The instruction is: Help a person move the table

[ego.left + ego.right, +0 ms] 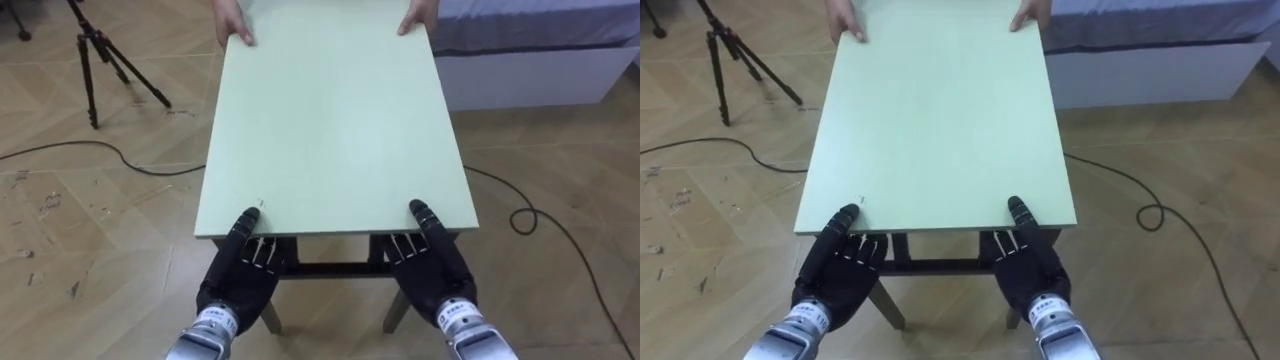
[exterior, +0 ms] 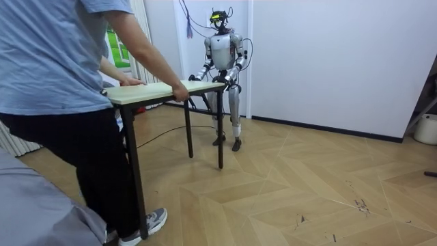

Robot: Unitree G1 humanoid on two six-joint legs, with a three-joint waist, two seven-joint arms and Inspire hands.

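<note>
A pale green table (image 1: pixel 330 120) with dark legs stretches away from me. My left hand (image 1: pixel 240 275) grips its near edge at the left, thumb on top and fingers underneath. My right hand (image 1: pixel 432 270) holds the near edge at the right in the same way. At the far end a person's hands (image 1: pixel 236 30) rest on the two far corners. In the room view the person in a blue shirt holds the table (image 2: pixel 147 91) at the end nearest the camera, and I stand upright at the other end, close to a white wall.
A black tripod (image 1: pixel 100 55) stands on the wooden floor at the left. A low white bed frame (image 1: pixel 530 70) lies at the far right. A dark cable (image 1: pixel 540 220) curls over the floor on the right. Open floor spreads to the room view's right.
</note>
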